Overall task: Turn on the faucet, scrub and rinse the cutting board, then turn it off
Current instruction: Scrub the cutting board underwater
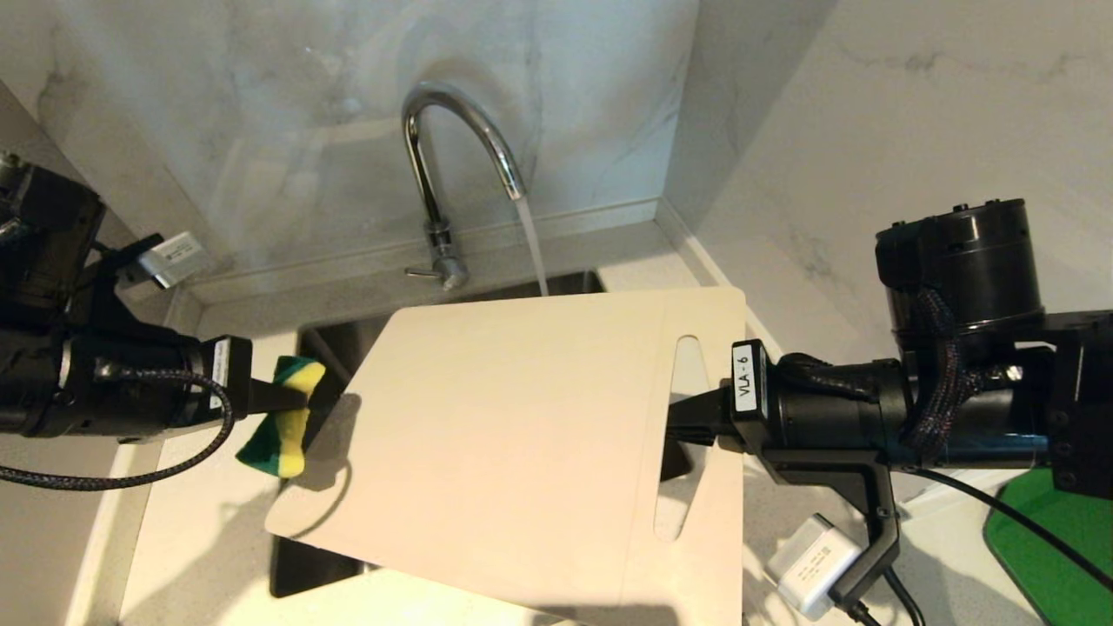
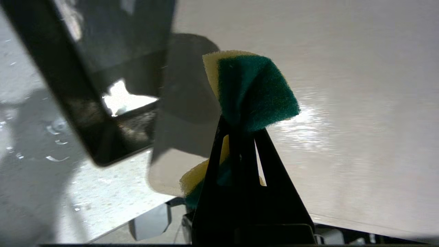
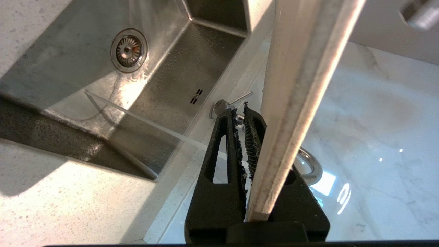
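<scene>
The faucet [image 1: 452,174] is running: a thin stream falls from its spout into the sink [image 3: 192,68] behind the far edge of the board [image 1: 522,435]. Its small lever [image 1: 422,273] sticks out sideways at the base.

The right gripper [image 1: 674,426] is clenched on the board at the short edge with the slot handle [image 1: 683,435], its fingers pinching the rim just beside the slot. In the right wrist view the board [image 3: 291,103] runs edge-on between the two black fingers [image 3: 219,154], held tilted above the sink, with the drain [image 3: 128,50] well below and the stream passing beneath. The board hangs over the sink opening, its far corner nearest the water and its near side reaching over the counter [image 1: 200,539].

The left gripper [image 1: 291,398] is clenched on a sponge [image 1: 287,417], yellow with a green scouring face, squeezed at its middle so both ends flare out. It sits just off the board's left edge, opposite the right gripper; whether the sponge touches the board cannot be told. From the left wrist, the sponge [image 2: 253,92] points at the board's wide pale face [image 2: 343,120], its shadow falling on the board's corner.

A green mat [image 1: 1061,539] lies on the counter beyond the right arm.
</scene>
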{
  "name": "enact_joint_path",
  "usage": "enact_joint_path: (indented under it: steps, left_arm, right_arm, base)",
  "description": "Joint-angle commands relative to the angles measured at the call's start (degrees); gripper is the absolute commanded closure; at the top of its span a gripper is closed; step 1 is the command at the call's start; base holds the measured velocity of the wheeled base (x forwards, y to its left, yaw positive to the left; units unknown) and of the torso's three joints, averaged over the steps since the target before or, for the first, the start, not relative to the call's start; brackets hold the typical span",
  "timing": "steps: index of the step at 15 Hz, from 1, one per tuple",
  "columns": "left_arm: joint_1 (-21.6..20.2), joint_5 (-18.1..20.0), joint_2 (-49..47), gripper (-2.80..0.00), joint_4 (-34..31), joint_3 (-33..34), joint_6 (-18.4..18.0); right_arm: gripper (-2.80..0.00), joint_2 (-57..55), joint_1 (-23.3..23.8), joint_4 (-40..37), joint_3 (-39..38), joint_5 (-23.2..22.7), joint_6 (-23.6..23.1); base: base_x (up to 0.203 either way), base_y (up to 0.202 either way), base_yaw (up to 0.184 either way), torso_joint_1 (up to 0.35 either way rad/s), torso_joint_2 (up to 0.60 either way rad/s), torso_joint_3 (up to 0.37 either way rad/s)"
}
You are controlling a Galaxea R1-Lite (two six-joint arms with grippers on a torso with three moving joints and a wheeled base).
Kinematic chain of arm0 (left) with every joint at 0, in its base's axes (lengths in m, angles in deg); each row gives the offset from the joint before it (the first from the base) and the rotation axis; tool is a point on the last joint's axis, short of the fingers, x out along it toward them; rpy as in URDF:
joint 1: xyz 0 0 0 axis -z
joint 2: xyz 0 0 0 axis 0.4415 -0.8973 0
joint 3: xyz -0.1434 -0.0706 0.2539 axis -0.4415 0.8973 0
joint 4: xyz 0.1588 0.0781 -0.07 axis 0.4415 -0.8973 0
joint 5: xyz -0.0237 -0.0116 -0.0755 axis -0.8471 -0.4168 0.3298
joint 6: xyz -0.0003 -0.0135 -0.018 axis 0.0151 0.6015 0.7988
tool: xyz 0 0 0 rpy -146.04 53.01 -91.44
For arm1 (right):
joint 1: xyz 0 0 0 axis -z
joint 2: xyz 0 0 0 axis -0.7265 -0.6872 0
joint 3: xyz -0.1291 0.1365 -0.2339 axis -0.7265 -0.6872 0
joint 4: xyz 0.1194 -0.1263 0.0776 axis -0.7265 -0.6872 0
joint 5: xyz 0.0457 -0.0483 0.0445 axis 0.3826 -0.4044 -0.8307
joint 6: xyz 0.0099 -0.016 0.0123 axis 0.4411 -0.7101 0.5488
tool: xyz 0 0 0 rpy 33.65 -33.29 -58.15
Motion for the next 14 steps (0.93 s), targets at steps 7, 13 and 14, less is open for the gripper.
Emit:
enact_joint_path:
  steps: [7, 13, 14]
  left_arm:
    - [14.26, -4.85, -13.09, 0.00, -5.25, -13.35, 6.98]
    - [9.87, -4.49, -13.75, 0.00, -5.16, -10.44, 8.00]
    - [8.67, -4.39, -13.76, 0.00, -5.16, -10.12, 7.96]
  right_arm:
    - [0.00, 0.43, 0.00, 0.03, -0.21, -0.21, -0.70]
    - [0.00, 0.90, 0.00, 0.03, -1.00, -0.21, -0.70]
    - [0.00, 0.90, 0.00, 0.03, -1.00, -0.21, -0.70]
  base:
    - [0.000, 0.000, 0.000, 0.000, 0.00, 0.000]
    - [0.000, 0.000, 0.000, 0.000, 0.00, 0.000]
    - [0.000, 0.000, 0.000, 0.000, 0.00, 0.000]
